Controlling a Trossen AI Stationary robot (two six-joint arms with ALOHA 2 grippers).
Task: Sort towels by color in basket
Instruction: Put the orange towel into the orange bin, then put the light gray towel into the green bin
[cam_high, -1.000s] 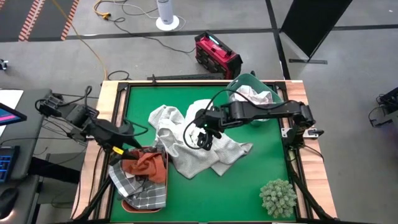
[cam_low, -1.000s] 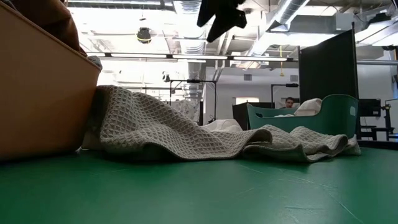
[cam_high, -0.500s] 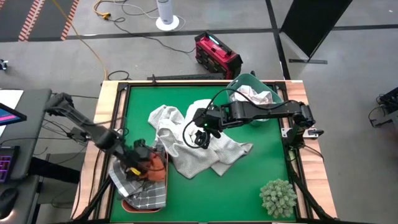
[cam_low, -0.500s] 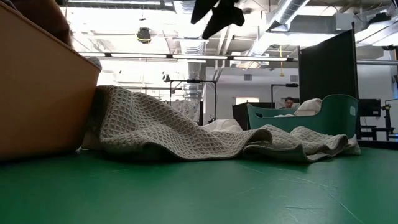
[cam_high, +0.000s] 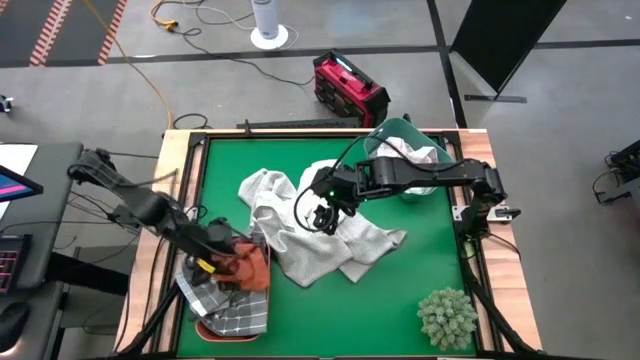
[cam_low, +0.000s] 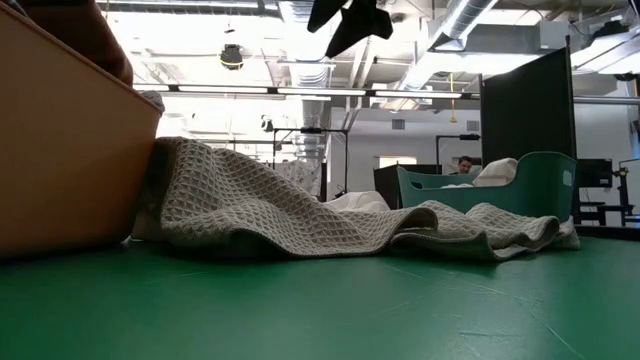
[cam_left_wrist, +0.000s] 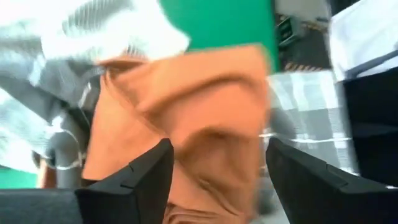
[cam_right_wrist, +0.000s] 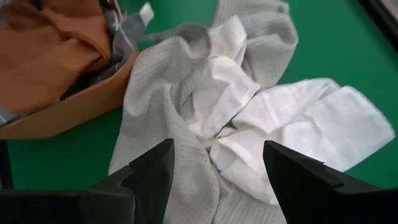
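My left gripper stands open low over the brown basket at the near left. Its fingers are on either side of the rust-orange towel. That towel lies in the basket on a grey checked towel. My right gripper hangs open, well above the heap in the table's middle, touching nothing. The heap is a pale grey waffle towel with white towels on and beside it. My left gripper comes slanting down from the table's left at the rust-orange towel's crumpled top. The cloth fills the space between its open fingers. I cannot tell whether the fingers touch it.
A green basket with a white towel in it stands at the far right. A spiky pale-green plant ball sits at the near right corner. Bare green table lies along the near edge between the brown basket and the ball.
My left gripper has swung toward the table's near edge and sunk onto the orange towel in the brown basket, staying open. The towels lie as before.
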